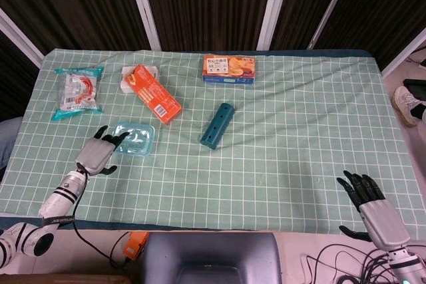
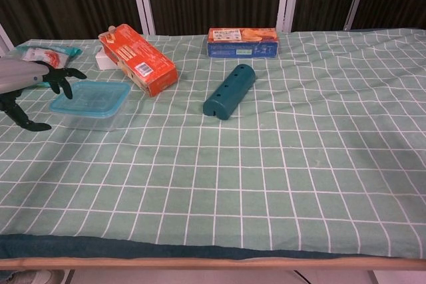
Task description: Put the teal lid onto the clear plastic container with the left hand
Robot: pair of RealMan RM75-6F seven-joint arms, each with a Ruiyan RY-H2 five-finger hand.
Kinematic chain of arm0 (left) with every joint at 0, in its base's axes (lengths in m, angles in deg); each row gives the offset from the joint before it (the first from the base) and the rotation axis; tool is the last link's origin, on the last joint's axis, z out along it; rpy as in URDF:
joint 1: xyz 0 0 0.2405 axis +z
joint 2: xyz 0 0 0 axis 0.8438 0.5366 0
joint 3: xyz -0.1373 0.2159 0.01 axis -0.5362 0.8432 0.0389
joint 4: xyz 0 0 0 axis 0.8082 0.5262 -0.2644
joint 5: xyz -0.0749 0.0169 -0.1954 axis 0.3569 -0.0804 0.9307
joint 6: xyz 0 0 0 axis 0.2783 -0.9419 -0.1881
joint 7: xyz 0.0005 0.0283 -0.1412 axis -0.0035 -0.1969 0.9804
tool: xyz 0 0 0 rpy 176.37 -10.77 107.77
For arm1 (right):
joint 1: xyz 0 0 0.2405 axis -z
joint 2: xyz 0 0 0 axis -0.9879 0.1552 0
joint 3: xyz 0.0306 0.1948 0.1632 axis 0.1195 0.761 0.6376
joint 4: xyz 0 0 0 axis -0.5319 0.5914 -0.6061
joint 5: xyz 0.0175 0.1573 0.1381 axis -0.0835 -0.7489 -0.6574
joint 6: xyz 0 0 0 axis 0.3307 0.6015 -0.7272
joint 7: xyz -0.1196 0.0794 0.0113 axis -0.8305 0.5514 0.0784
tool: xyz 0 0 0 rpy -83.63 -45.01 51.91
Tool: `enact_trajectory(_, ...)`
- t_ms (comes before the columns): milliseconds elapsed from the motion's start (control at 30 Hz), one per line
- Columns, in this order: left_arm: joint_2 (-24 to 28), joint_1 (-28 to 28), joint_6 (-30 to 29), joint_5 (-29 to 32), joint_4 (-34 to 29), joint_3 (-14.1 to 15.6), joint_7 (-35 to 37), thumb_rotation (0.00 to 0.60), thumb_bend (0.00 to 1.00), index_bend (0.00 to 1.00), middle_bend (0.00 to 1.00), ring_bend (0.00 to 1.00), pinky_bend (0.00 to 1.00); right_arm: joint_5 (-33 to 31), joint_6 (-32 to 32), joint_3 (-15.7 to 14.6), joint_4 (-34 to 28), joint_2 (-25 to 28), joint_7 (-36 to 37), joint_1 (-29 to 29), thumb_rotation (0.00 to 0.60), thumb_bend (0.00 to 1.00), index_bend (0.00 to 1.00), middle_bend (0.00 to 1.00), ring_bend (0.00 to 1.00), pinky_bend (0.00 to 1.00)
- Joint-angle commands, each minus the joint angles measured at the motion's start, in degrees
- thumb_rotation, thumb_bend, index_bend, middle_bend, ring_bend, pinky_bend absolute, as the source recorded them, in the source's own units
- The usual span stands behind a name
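Observation:
The teal lid [image 1: 135, 136] [image 2: 91, 96] sits flat on top of the clear plastic container [image 2: 89, 116] at the left of the table. My left hand [image 1: 98, 153] [image 2: 29, 84] hovers just left of the container, fingers spread and holding nothing, apart from the lid. At the near right corner my right hand [image 1: 368, 205] hangs off the table's front edge, fingers apart and empty; the chest view does not show it.
An orange carton [image 1: 154, 93] [image 2: 138, 59] lies right behind the container. A dark teal cylinder [image 1: 217, 125] [image 2: 229, 90] lies mid-table. A blue cracker box [image 1: 228, 69] [image 2: 241, 41] is at the back, a snack bag [image 1: 78, 91] at far left.

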Motion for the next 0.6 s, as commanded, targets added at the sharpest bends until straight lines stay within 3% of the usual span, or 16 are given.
enact_trajectory(33, -0.15, 0.23, -0.07, -0.4, 0.3, 0.16, 0.49, 0.6, 0.23, 0.0, 0.27, 0.25, 0.0, -0.07, -0.02, 0.04, -0.02, 0.01, 0.01, -0.01, 0.6, 0.16, 0.0, 0.0, 0.0, 0.0)
enact_trajectory(600, -0.95, 0.67, 0.22, -1.32, 1.26, 0.25, 0.85, 0.6, 0.24, 0.0, 0.28, 0.25, 0.0, -0.1, -0.17, 0.02, -0.13, -0.08, -0.33, -0.03, 0.6, 0.16, 0.0, 0.0, 0.0, 0.0)
